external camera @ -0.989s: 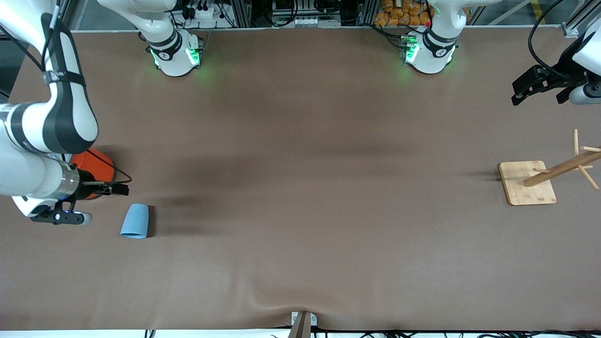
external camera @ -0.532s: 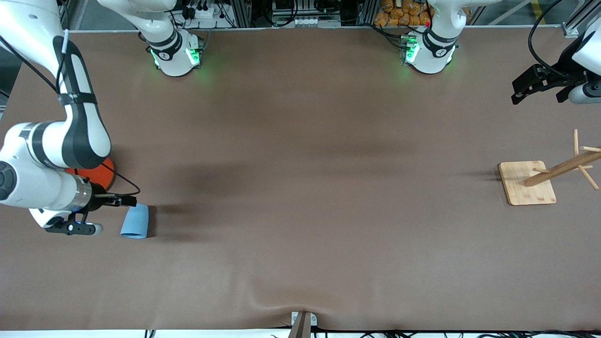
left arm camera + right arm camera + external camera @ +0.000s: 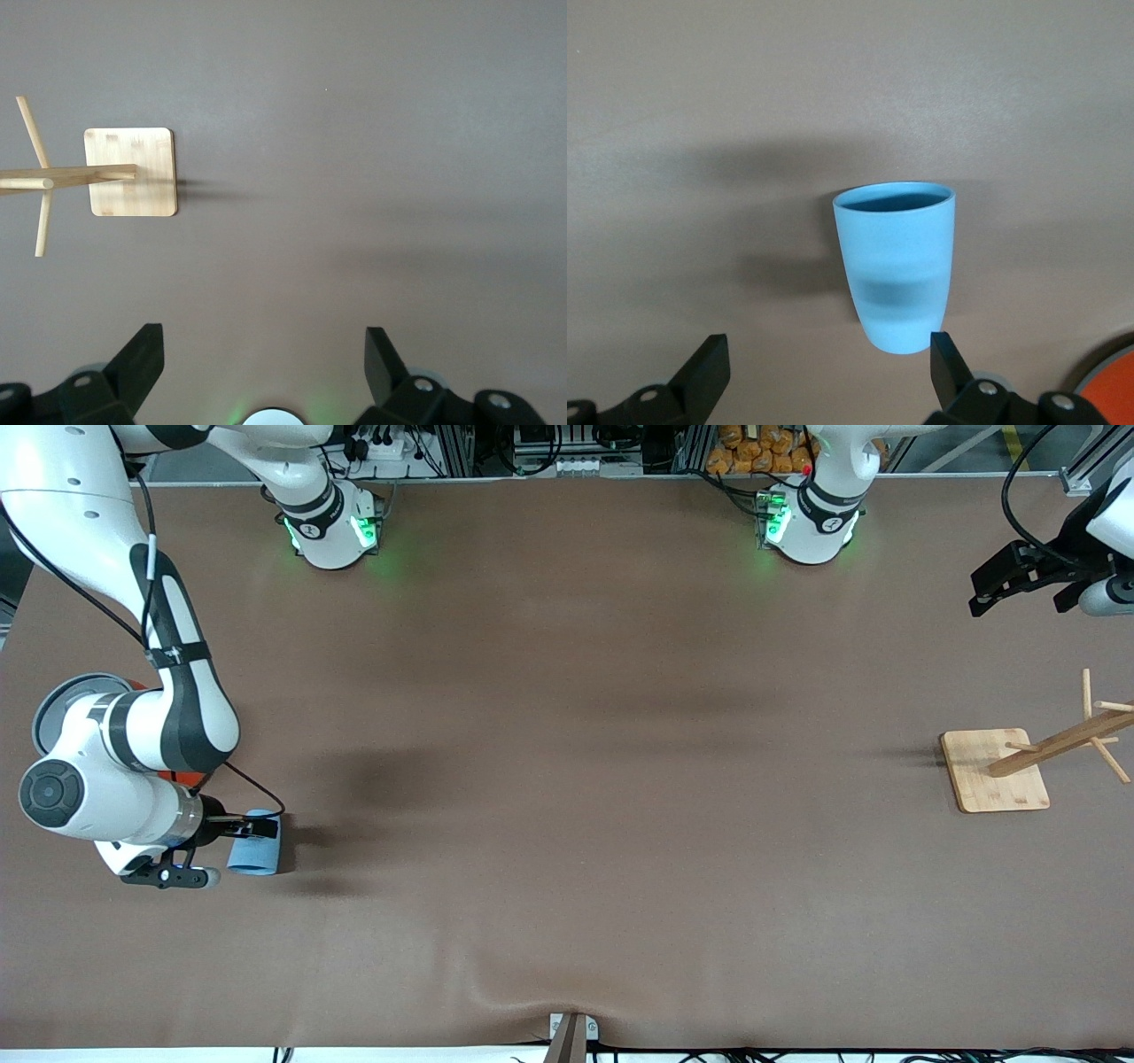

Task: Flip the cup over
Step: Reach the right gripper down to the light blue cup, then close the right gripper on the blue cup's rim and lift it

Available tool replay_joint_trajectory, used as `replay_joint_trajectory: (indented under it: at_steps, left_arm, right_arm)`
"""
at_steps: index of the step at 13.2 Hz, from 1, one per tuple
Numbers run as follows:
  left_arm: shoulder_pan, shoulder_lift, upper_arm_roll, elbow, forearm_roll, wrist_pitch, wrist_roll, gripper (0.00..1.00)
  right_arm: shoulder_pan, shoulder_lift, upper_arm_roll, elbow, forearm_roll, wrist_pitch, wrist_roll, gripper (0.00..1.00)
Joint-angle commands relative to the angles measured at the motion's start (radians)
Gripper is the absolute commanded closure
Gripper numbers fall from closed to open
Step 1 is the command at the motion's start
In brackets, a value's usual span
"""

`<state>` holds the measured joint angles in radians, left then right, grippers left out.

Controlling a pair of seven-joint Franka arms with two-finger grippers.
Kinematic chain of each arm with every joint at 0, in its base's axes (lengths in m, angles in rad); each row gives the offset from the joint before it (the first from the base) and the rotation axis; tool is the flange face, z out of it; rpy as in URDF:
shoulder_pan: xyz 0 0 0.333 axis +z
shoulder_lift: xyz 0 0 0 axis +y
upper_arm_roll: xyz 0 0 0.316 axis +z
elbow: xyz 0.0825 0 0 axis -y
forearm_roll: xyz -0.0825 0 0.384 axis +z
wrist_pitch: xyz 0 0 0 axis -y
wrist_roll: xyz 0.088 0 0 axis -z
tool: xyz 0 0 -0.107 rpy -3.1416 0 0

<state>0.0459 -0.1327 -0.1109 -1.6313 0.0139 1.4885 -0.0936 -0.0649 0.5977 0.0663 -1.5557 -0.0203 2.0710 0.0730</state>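
The right gripper (image 3: 257, 829) sits low over the light-blue cup (image 3: 253, 855) near the table's edge at the right arm's end, its fingers spread wide with nothing between them; in the right wrist view the two black fingertips (image 3: 709, 363) stand well apart with the cup (image 3: 897, 266) lying off-centre between them, closer to one finger than the other. The cup rests on its side on the brown table (image 3: 567, 779), so its long axis runs flat along the surface: in the front view the narrow closed base points toward the robots' edge of the table and the wider open mouth toward the front camera's edge. Lying down like this, it offers the fingers its tapered wall rather than its rim, which probably explains why the hand comes down from above, with the jaws wide enough to straddle it. An orange can (image 3: 182, 778) stands just beside the wrist, mostly hidden by the arm, and looks close enough to be bumped. At the other end of the table the left gripper (image 3: 1019, 580) waits in the air near the corner by the robots' edge, fingers wide and empty, above a wooden mug rack (image 3: 997, 771) on its square bamboo base.
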Motion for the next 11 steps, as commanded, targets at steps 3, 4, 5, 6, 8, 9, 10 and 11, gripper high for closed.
replay_joint_trajectory:
  at_steps: [3,4,5,6,8,9,10,11]
  left_arm:
    - [0.009,-0.01,-0.006,0.01,0.0,-0.017,0.012,0.0]
    - [0.009,-0.01,-0.006,0.013,-0.005,-0.017,0.011,0.0]
    - [0.009,-0.01,-0.009,0.013,-0.006,-0.017,0.008,0.0]
    - [0.009,-0.012,-0.01,0.011,-0.006,-0.019,0.005,0.0]
    - [0.009,-0.012,-0.01,0.011,-0.006,-0.019,0.005,0.0]
    - [0.009,-0.01,-0.009,0.011,-0.006,-0.017,0.005,0.0]
    - [0.009,-0.01,-0.007,0.013,-0.006,-0.017,0.005,0.0]
    - [0.009,-0.012,-0.007,0.013,-0.006,-0.017,0.006,0.0]
  right_arm:
    - [-0.004,0.033,0.006,0.029,-0.01,0.012,-0.009,0.0]
    - [-0.006,0.033,0.006,0.029,-0.01,0.012,-0.015,0.0]
    - [-0.01,0.037,0.006,0.029,-0.01,0.02,-0.016,0.0]
    - [-0.015,0.046,0.006,0.029,-0.01,0.046,-0.03,0.0]
    - [-0.027,0.065,-0.003,0.025,-0.009,0.109,-0.088,0.0]
    - [-0.038,0.071,-0.003,0.025,-0.009,0.11,-0.107,0.0]
    - [-0.044,0.076,-0.003,0.022,-0.009,0.11,-0.122,0.0]
    - [-0.052,0.082,-0.003,0.017,-0.007,0.109,-0.125,0.0]
